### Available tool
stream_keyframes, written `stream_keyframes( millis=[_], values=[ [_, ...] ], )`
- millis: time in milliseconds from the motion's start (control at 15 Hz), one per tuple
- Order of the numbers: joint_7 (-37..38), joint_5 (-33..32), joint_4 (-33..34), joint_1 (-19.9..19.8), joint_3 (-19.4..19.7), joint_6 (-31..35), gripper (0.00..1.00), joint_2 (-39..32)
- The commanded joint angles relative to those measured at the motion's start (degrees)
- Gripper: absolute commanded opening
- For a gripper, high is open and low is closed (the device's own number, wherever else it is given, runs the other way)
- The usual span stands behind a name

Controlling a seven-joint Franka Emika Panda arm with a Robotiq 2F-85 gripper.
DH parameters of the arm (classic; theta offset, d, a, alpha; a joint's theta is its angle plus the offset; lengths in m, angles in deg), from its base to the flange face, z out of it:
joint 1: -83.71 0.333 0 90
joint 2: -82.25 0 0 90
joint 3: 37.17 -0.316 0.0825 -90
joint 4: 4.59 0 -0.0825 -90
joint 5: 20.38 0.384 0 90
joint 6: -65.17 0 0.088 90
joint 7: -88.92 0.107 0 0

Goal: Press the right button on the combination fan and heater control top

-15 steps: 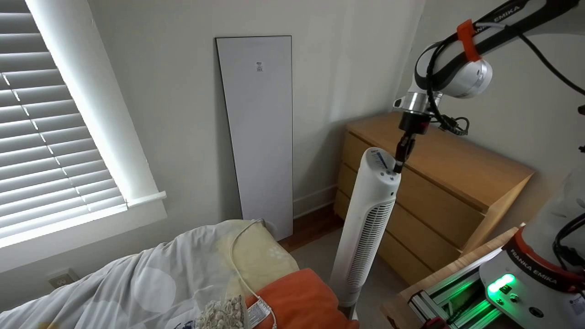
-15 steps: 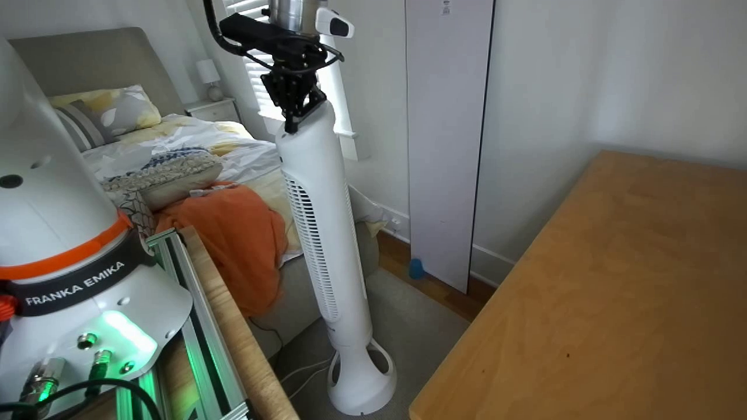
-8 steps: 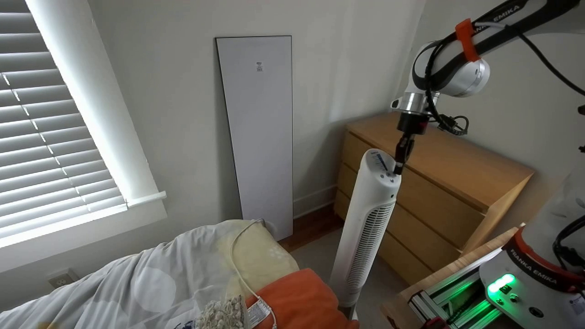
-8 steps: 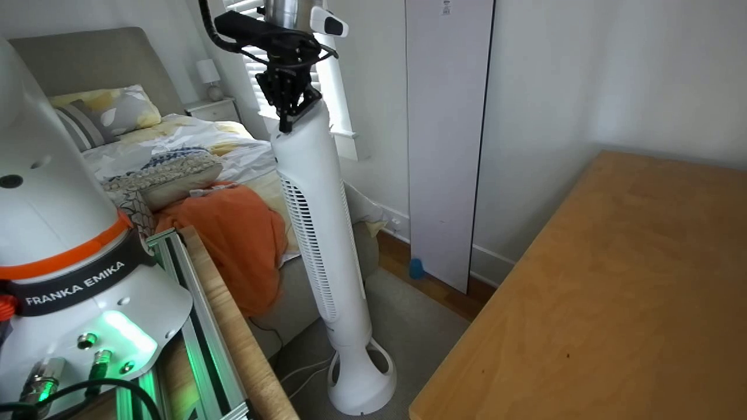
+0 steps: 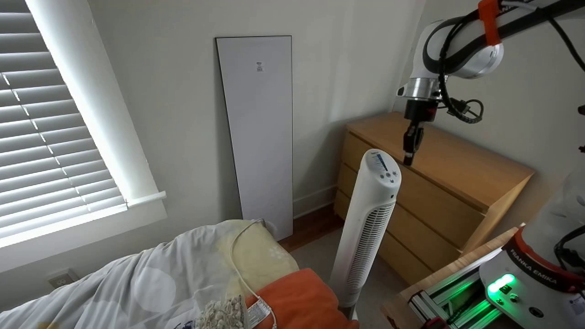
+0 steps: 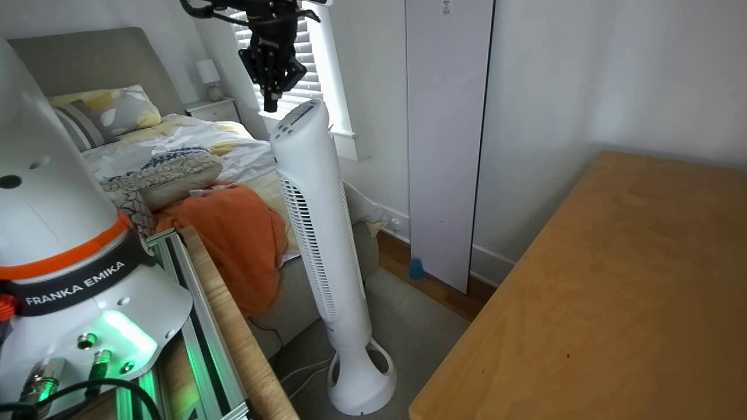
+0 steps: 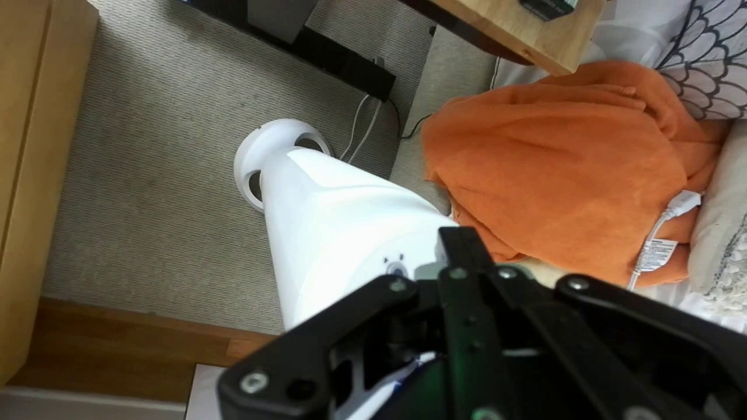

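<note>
wide light-brown wooden chest of drawers [image 5: 438,201]: behind the black two-fingered gripper [image 5: 408,161] in an exterior view, apart. tall slim white tower fan and heater [image 6: 324,233]: below the gripper, standing on a flared white foot [image 6: 362,391] that should steady it against a push. gripper: points down, jaws pressed together on nothing, likely to give one narrow poking tip. slanted oval white control top [image 5: 382,165]: below and beside the jaws, not touching. small round grey buttons [image 5: 388,174]: at its gripper side, presumably for reach; whether any is pressed, not readable.
</note>
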Motion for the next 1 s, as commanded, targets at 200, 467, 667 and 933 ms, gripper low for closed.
stream_keyframes(
  millis=[200,467,667,933],
  values=[
    [9.1,-3.0,3.4,-0.9,-2.7,-12.4,0.34,10.2],
    [13.5,-4.9,3.3,-2.1,-3.7,-12.4,0.65,15.3],
    [16.0,-7.2,2.9,-2.9,-4.3,-13.2,0.87,18.8],
    [18.0,-10.6,2.1,-4.2,-4.5,-12.4,1.00,23.4]
  ],
)
